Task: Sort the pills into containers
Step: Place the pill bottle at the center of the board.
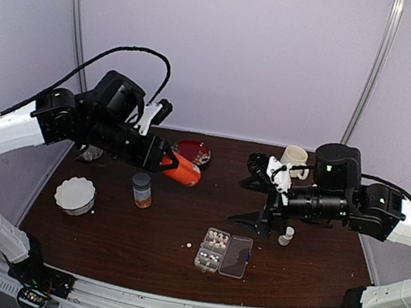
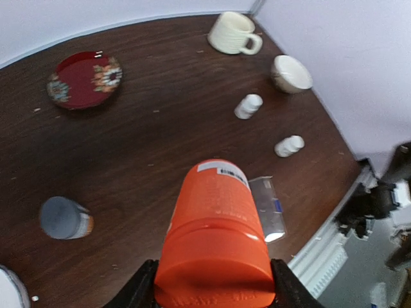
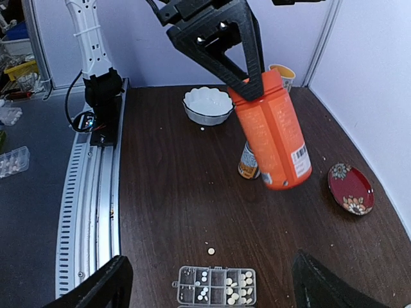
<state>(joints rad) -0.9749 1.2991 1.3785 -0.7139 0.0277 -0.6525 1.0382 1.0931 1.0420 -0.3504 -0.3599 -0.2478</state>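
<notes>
Broadly, the dark counter (image 1: pixel 134 256) carried the task's things near its front edge, with both arms raised above it. The left gripper (image 2: pixel 214 289) was clamped on the cap end of the orange bottle (image 1: pixel 182 171). It held the bottle in the air over the far-left part of the counter, long axis tilted and base pointing toward the right arm. The right gripper (image 1: pixel 259 198) hung with its jaws spread wide and nothing between them. It looked down at the clear organiser box (image 1: pixel 237 257), which lay almost beneath it with the lid folded flat to one side. That made the right arm plainly the nearer one to the box, while the bottle sat well apart from it, up and to the left. The pills (image 3: pixel 234 289) lay in several compartments, though which ones exactly was hard to make out. One stray pill (image 1: pixel 188 246) rested on the bare counter just left of the box.
</notes>
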